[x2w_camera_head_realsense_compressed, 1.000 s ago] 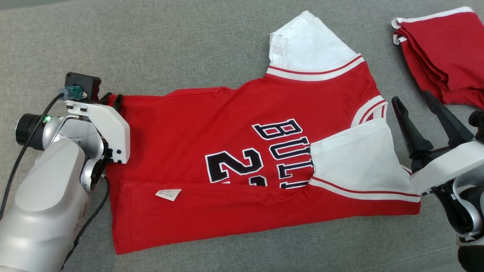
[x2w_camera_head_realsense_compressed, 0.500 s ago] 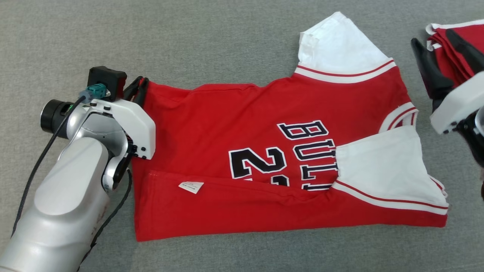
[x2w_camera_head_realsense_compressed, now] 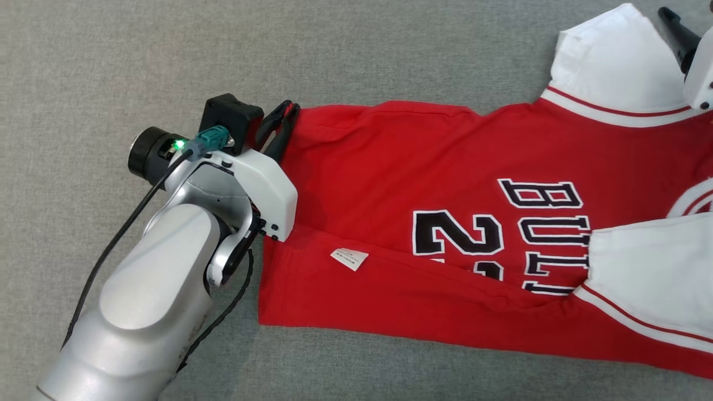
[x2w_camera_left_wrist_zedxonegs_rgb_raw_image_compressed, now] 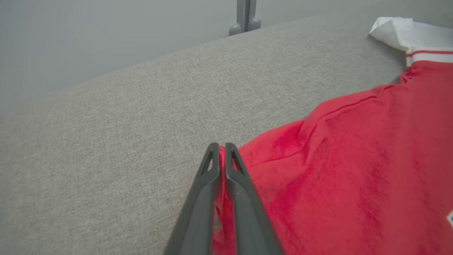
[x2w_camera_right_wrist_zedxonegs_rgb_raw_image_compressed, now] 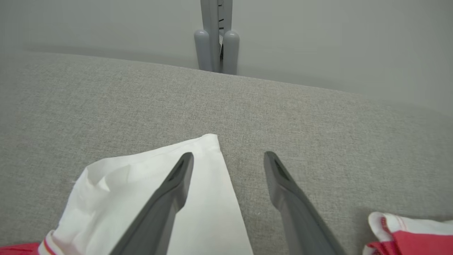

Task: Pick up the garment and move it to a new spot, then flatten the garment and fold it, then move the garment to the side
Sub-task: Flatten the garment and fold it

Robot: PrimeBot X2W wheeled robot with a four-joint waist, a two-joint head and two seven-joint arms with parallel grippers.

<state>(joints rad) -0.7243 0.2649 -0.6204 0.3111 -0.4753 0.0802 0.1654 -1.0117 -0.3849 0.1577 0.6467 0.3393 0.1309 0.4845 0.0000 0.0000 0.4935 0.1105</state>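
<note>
The garment (x2w_camera_head_realsense_compressed: 423, 184) is a red jersey with white sleeves and black lettering, lying spread on the grey cloth surface (x2w_camera_head_realsense_compressed: 139, 55) with its near long edge folded over. My left gripper (x2w_camera_head_realsense_compressed: 281, 120) is shut on the jersey's far hem corner. In the left wrist view, red cloth (x2w_camera_left_wrist_zedxonegs_rgb_raw_image_compressed: 354, 159) is pinched between that gripper's (x2w_camera_left_wrist_zedxonegs_rgb_raw_image_compressed: 221, 148) closed fingers. My right gripper (x2w_camera_right_wrist_zedxonegs_rgb_raw_image_compressed: 229, 157) is open, straddling the edge of the far white sleeve (x2w_camera_right_wrist_zedxonegs_rgb_raw_image_compressed: 159, 198), its left finger over the sleeve and its right finger over bare surface. One of its dark fingers (x2w_camera_head_realsense_compressed: 677, 33) shows at the head view's top right.
Another folded red and white garment (x2w_camera_right_wrist_zedxonegs_rgb_raw_image_compressed: 407, 237) lies just right of my right gripper. A grey post (x2w_camera_right_wrist_zedxonegs_rgb_raw_image_compressed: 216, 39) stands beyond the far edge of the surface. A white label (x2w_camera_head_realsense_compressed: 349, 259) shows on the jersey's folded near edge.
The head camera has shifted, moving the whole picture right. My left gripper closed on the hem corner. My right gripper went from beside the near sleeve to the far white sleeve.
</note>
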